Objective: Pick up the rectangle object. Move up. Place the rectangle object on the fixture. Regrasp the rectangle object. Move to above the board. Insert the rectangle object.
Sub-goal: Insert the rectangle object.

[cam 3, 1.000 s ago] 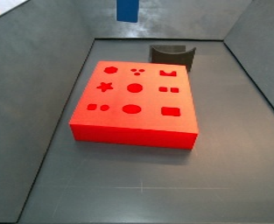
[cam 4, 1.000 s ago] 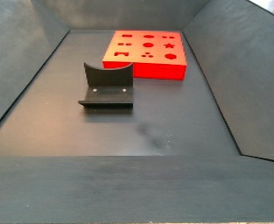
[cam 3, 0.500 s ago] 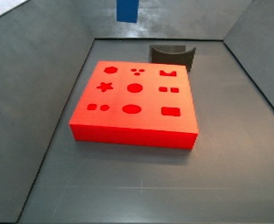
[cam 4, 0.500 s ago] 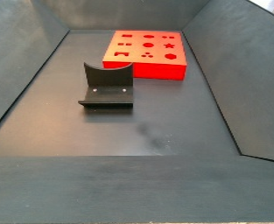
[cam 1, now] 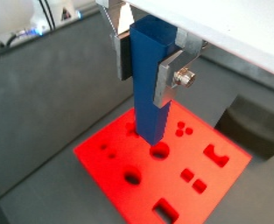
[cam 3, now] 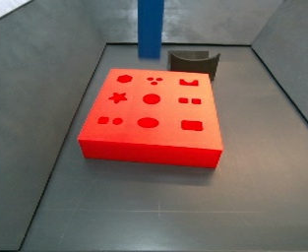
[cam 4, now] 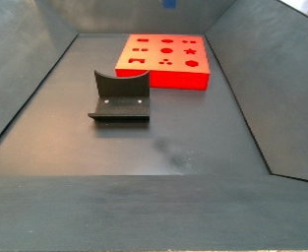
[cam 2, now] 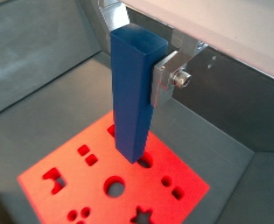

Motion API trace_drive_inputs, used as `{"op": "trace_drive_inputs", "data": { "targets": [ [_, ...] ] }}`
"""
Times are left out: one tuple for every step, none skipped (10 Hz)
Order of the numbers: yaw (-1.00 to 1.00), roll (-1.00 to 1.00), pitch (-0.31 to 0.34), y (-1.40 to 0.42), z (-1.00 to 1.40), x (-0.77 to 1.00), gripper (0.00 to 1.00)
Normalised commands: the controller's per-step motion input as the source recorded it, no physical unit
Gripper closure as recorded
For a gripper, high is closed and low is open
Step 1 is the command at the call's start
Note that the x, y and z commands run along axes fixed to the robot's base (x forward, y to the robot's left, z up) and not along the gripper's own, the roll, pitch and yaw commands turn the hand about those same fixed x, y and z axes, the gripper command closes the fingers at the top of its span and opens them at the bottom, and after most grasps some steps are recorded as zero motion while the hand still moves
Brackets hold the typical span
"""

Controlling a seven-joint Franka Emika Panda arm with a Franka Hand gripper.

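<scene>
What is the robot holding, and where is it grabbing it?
The gripper, above the board, holds the blue rectangle object upright, its jaws clamped on the bar's upper end, with the lower end hanging free.

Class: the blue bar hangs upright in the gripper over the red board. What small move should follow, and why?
Probably ease straight down: the gripper holds the rectangle object upright, its lower end above the board and not yet in a hole. Exact alignment cannot be judged.

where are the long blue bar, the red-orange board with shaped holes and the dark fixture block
long blue bar [cam 2: 132, 96]: a wrist view, mid-length of its broad face, held upright in the gripper [cam 2: 149, 72].
red-orange board [cam 3: 133, 110]: a side view, bare top between holes.
dark fixture block [cam 4: 118, 91]: a side view, its upright back wall.
</scene>
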Motion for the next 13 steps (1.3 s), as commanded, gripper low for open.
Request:
{"op": "trace_drive_inputs", "data": {
  "targets": [
    [0.01, 0.01, 0.000, -0.14, 0.00, 0.04, 1.00],
    [0.01, 0.00, 0.000, 0.00, 0.00, 0.00, 1.00],
    [0.00, 0.00, 0.000, -0.03, 0.00, 0.00, 1.00],
    [0.00, 0.03, 0.000, -0.15, -0.02, 0.01, 1.00],
    [0.06, 0.04, 0.000, -0.21, -0.02, 0.02, 1.00],
    [0.09, 0.01, 0.000, -0.18, -0.04, 0.04, 1.00],
    [0.09, 0.02, 0.000, -0.18, -0.05, 0.00, 1.00],
    [0.09, 0.02, 0.000, -0.15, -0.03, 0.00, 1.00],
    [0.11, 0.02, 0.000, -0.12, -0.03, 0.00, 1.00],
    [0.12, 0.02, 0.000, -0.09, -0.06, 0.00, 1.00],
    [0.13, 0.02, 0.000, -0.09, -0.04, 0.00, 1.00],
    [0.14, 0.03, 0.000, -0.13, -0.07, 0.00, 1.00],
    [0.14, 0.04, 0.000, -0.15, -0.06, 0.04, 1.00]
  ]
}}
